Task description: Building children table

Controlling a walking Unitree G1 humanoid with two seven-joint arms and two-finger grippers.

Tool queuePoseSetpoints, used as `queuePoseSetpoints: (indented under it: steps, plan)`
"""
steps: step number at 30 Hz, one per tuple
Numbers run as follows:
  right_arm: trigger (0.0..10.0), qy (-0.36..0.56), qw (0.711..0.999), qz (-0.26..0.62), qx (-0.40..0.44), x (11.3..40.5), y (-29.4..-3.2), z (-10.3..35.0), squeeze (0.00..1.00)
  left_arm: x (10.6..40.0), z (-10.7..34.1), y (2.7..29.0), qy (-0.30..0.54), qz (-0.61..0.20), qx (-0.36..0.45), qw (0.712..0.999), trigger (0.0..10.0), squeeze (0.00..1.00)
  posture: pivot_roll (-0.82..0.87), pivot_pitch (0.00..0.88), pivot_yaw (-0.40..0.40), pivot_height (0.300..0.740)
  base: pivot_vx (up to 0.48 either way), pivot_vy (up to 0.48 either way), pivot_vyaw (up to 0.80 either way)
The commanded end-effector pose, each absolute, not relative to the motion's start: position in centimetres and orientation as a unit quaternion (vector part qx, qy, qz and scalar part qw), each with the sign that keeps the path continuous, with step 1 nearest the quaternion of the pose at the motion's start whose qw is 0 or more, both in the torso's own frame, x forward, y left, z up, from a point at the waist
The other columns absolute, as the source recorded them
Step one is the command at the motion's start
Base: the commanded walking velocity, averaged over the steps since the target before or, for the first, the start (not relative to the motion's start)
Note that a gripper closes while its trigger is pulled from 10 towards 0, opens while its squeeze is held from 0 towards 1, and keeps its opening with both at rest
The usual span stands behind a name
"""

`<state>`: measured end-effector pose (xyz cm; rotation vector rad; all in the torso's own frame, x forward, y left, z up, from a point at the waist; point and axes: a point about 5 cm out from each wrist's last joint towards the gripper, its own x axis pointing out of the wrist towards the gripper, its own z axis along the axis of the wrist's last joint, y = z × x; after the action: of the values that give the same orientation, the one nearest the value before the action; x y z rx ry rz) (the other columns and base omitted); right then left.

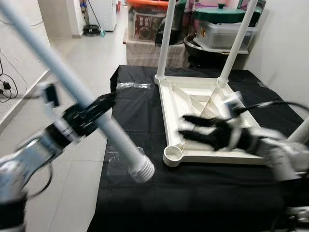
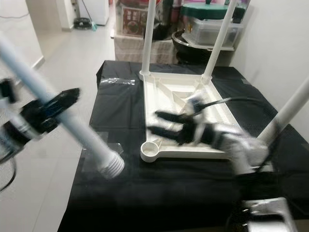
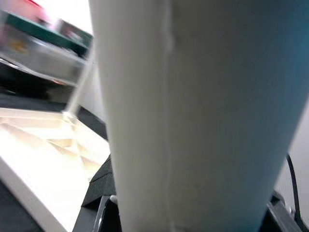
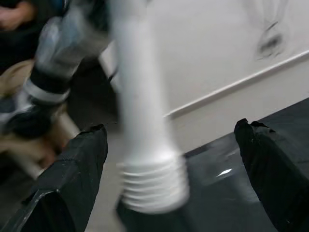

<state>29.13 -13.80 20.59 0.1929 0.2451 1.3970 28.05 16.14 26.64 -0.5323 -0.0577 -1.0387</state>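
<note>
A white children's tabletop (image 1: 193,104) lies upside down on a black cloth (image 1: 193,193). Two white legs (image 1: 164,38) stand screwed into its far corners, and a third leg (image 2: 288,110) rises at the near right. The near-left corner socket (image 1: 173,155) is empty. My left gripper (image 1: 104,104) is shut on a fourth white leg (image 1: 96,108), held slanted, with its threaded end (image 1: 141,170) low over the cloth, left of that socket. My right gripper (image 1: 183,127) hovers open above the tabletop, pointing left. In the right wrist view its fingers (image 4: 72,169) flank the threaded end (image 4: 154,186) from a distance.
Storage boxes and a covered pot (image 1: 219,29) stand behind the cloth's far edge. A wall (image 1: 285,43) runs along the right. Pale tiled floor (image 1: 72,72) stretches to the left, with cables (image 1: 7,87) by the left wall. Clear tape (image 1: 130,85) lies on the cloth.
</note>
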Motion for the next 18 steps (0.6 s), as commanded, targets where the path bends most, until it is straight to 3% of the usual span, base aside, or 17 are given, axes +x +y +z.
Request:
queuePoseSetpoints:
  steps: [1, 6, 9, 18]
  plan:
    - [10.0, 0.121, 0.752, 0.643, 0.085, 28.9, -13.8, 20.5, 0.00, 28.2, 26.1, 16.2, -0.016, -0.492, -0.243, 0.836, 10.0, 0.00, 0.09, 0.000, -0.053, 0.740, 0.000, 0.000, 0.00]
    - [10.0, 0.130, 0.729, 0.667, 0.084, 28.1, -11.8, 20.2, 0.00, 28.2, 26.2, 14.6, 0.010, -0.542, -0.229, 0.808, 10.0, 0.00, 0.07, 0.000, -0.038, 0.740, 0.000, 0.000, 0.00]
    - [10.0, 0.124, 0.740, 0.655, 0.082, 28.5, -10.9, 20.3, 0.00, 28.1, 25.4, 13.2, 0.035, -0.574, -0.217, 0.789, 10.0, 0.00, 0.07, 0.000, -0.035, 0.740, 0.000, 0.000, 0.00]
    - [10.0, 0.118, 0.758, 0.636, 0.086, 29.0, -9.6, 20.4, 0.00, 28.2, 24.1, 11.4, 0.055, -0.601, -0.212, 0.769, 10.0, 0.00, 0.07, 0.000, -0.031, 0.740, 0.000, 0.000, 0.00]
